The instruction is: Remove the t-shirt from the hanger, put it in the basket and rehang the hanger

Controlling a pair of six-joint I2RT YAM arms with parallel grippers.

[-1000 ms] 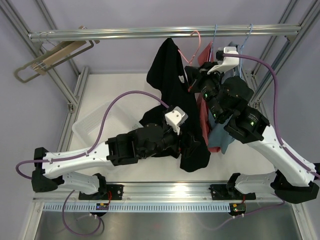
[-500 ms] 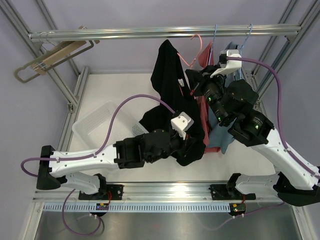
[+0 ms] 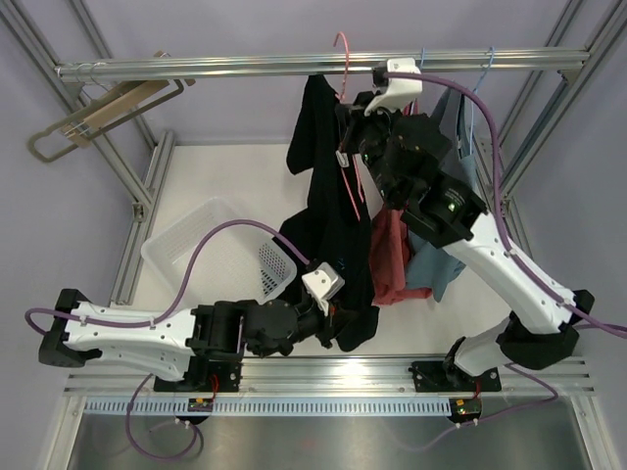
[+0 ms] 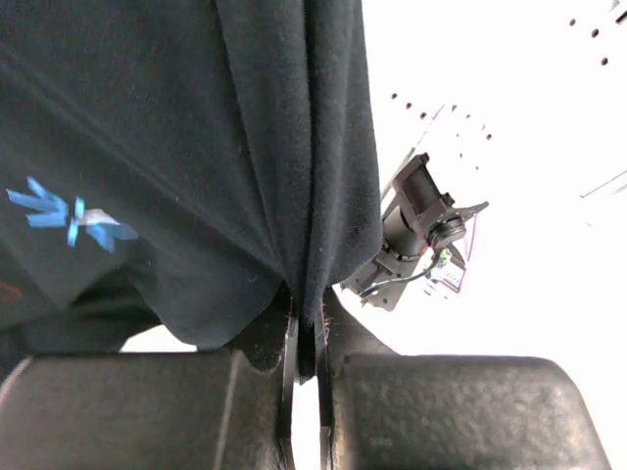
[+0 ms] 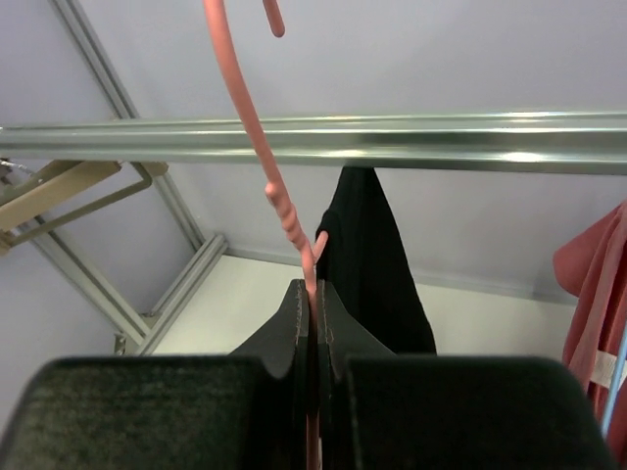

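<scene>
left end effector (image 4: pixel 306 333) pinched tight on t-shirt (image 4: pixel 196 147) hem | right end effector (image 5: pixel 315 294) clamped on hanger (image 5: pixel 251 122) | pull hem steadily down, hanger high

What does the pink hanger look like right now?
The thin pink plastic hanger has a curved hook and a ridged neck. It stands upright near the silver metal rail; whether it hangs there is unclear. The right gripper has its fingers shut on the neck, and the black cloth t-shirt drapes from it.
</scene>
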